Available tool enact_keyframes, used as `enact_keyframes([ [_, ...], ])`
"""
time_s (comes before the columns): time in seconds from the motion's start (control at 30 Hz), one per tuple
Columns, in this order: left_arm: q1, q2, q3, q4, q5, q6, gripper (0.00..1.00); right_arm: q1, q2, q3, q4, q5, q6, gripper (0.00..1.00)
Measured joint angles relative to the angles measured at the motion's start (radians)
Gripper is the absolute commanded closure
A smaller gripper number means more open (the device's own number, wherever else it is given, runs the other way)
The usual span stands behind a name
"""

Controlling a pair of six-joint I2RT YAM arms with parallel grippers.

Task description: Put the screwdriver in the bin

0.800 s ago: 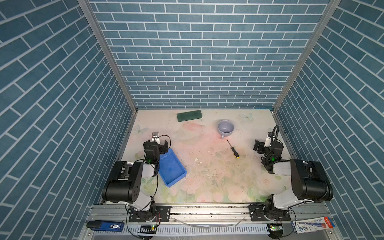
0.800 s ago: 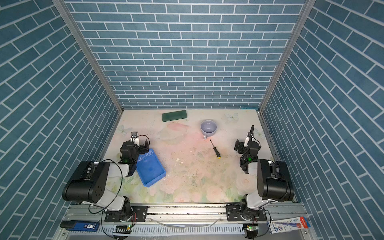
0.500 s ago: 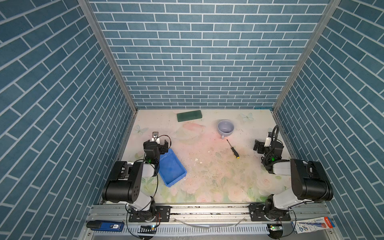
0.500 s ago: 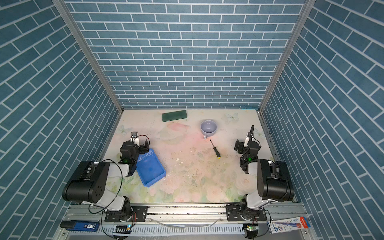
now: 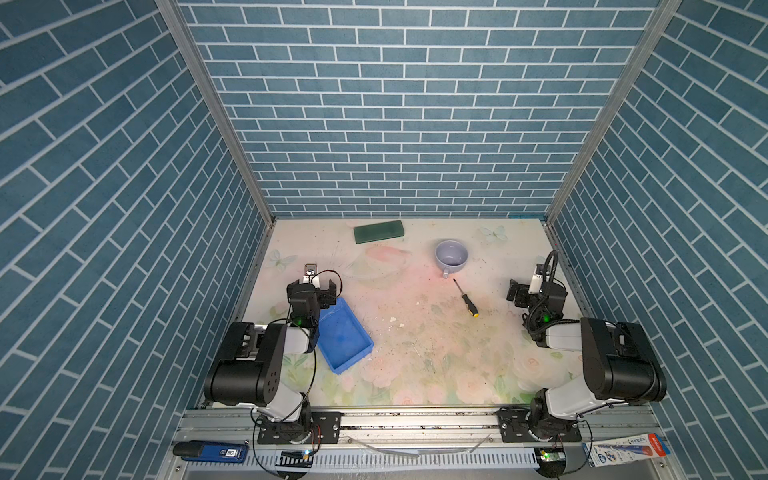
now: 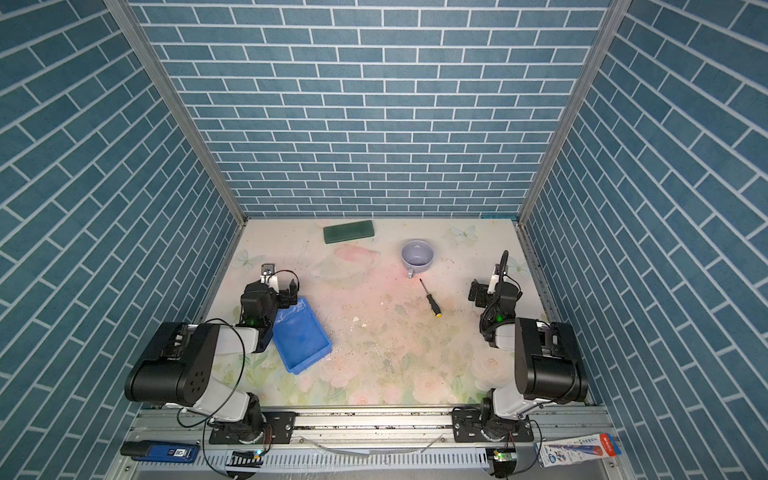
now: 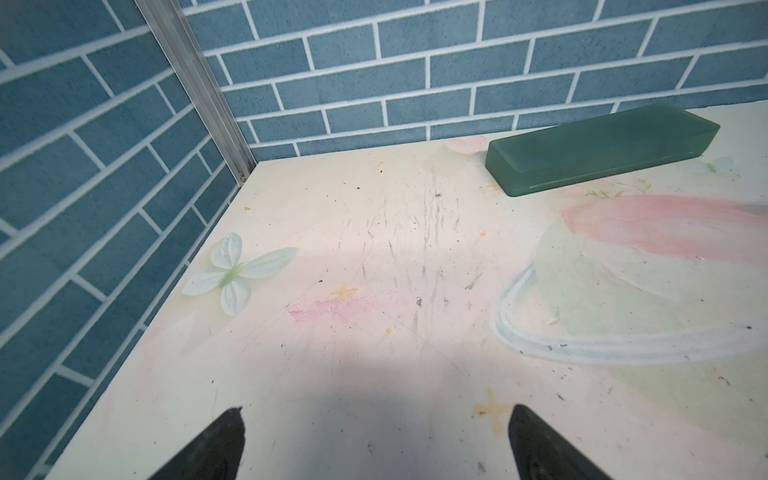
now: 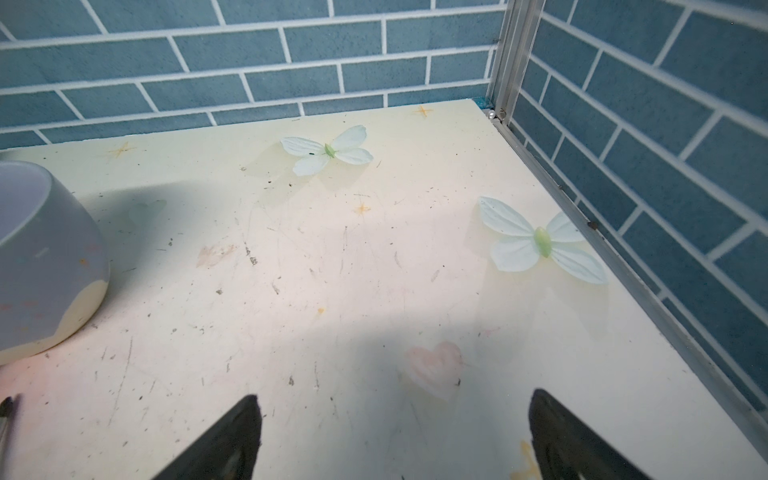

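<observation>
Both stand wide apart and empty: the left pincer [image 7: 375,409] and the right pincer [image 8: 394,395]. The small black-and-yellow screwdriver [image 5: 466,298] lies flat on the tabletop [image 5: 415,332] near the pale lavender mug [image 5: 451,253], well apart from the shallow blue plastic bin [image 5: 340,332]. Reaching is not yet begun; next, probably, the right pincer must come over it and close.

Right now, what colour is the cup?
The cup is pale lavender, seen best in a top view.

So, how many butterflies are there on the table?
3. A butterfly at the left edge; a second near the far right corner; a third at the right edge, closer to the robot. Others may be hidden.
</observation>
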Motion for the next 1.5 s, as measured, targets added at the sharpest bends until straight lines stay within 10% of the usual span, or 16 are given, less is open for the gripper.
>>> enact_keyframes([
  [0.57, -0.037, -0.317, 0.008, -0.193, 0.027, 0.031, 0.00, 0.000, -0.278, 0.000, -0.157, -0.066, -0.024, 0.01],
  [0.97, -0.353, -0.400, 0.193, -0.476, 0.067, 0.152, 0.00, 0.035, -0.331, 0.232, -0.639, -0.181, 0.003, 0.01],
  [1.5, -0.732, -0.323, 0.284, -0.625, 0.239, 0.161, 0.00, 0.345, -0.146, 0.445, -1.008, -0.131, 0.056, 0.02],
])
